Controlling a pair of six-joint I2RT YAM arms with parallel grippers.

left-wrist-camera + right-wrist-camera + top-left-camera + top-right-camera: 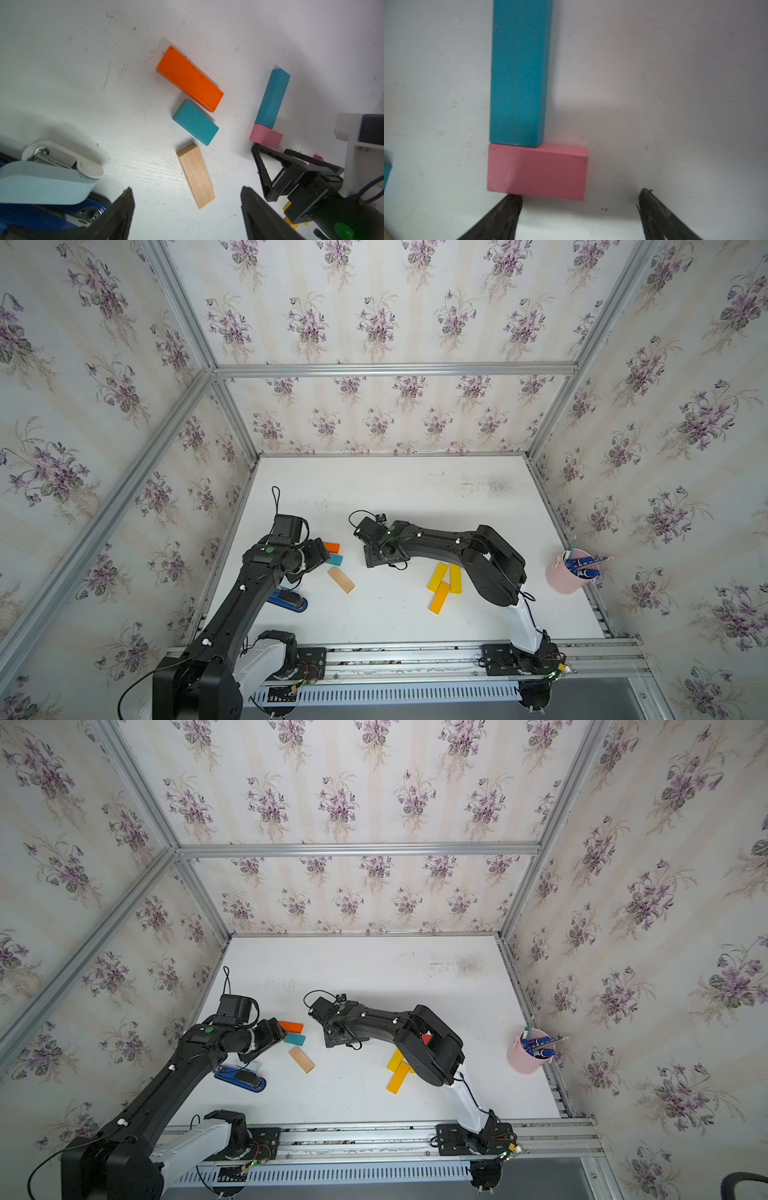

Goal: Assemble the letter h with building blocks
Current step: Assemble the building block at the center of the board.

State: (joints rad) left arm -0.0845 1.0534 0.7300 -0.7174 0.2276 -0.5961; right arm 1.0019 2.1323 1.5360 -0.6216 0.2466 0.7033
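White counter, floral-papered walls. The pink block lies flat with its long side butted against the end of the teal bar — an L. The right fingers are spread and empty; one tip sits right at the pink block's near edge, the other stands clear of it. The left fingers are spread too, holding nothing — the tan block ends between their tips, the teal block and orange block beyond.
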